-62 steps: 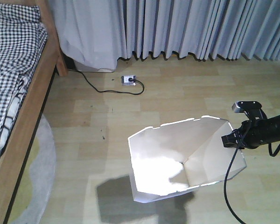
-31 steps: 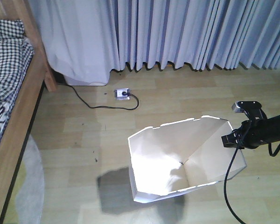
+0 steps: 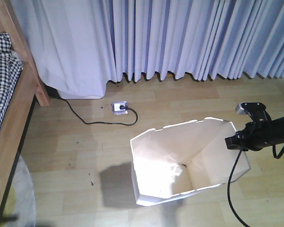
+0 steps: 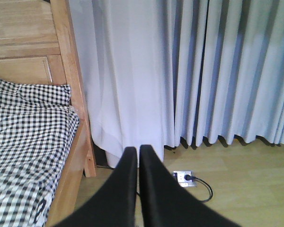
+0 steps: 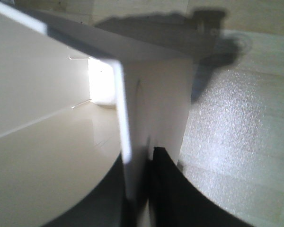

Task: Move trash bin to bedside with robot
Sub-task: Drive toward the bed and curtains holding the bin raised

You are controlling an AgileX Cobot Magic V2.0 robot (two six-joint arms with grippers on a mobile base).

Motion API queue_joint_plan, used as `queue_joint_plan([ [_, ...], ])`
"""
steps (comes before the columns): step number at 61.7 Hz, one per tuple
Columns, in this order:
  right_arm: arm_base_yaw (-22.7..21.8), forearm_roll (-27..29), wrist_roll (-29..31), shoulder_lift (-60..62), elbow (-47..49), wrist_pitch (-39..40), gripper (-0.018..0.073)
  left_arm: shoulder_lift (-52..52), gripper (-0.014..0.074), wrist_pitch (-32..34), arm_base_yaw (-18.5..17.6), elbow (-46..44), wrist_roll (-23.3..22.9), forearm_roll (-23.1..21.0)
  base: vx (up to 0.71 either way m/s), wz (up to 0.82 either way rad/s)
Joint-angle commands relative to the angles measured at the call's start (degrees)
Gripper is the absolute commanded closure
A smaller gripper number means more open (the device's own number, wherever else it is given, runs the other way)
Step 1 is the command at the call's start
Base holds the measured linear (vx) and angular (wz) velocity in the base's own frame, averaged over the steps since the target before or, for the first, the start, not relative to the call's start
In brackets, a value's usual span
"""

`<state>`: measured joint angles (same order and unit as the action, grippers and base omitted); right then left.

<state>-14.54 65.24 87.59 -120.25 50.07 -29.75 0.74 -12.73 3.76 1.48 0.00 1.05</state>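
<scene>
Bed (image 3: 12, 127), far left: light wooden frame, black-and-white checked bedding (image 3: 0, 80); we log a pale rug (image 3: 23, 198) beside its rail at the lower left. Left gripper (image 4: 137, 151): black, its two fingers pressed together, pointing past the bed toward the curtains (image 3: 180, 38). Curtains: pale lilac, floor-length, across the back of the room. Power strip (image 3: 119, 108): white, on the wooden floor (image 3: 189, 99) just below the curtains, with a black cable (image 3: 80, 116) running left toward the bed. Trash bin (image 3: 156, 156): white, cut-corner rim, cream inside, right of centre, held off the floor, well apart from the bed; we note its shadow (image 3: 116, 184) on the boards to its left. Right gripper (image 3: 233, 141): black, clamped on the trash bin's right-hand rim; in the wrist view we see one finger (image 5: 165, 189) outside the thin wall and the other inside
</scene>
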Motion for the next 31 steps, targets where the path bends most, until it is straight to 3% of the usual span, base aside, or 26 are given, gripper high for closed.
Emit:
queue_joint_plan([
  [1,-0.2,5.1,-1.1,4.1,1.2,-9.3,0.0566,0.8,0.0603,4.1,0.0,1.1,0.0,-0.2,0.24,0.03],
  [31,-0.2,5.1,-1.1,4.1,1.2,-9.3,0.0566,0.8,0.0603,4.1,0.0,1.1,0.0,-0.2,0.24,0.08],
])
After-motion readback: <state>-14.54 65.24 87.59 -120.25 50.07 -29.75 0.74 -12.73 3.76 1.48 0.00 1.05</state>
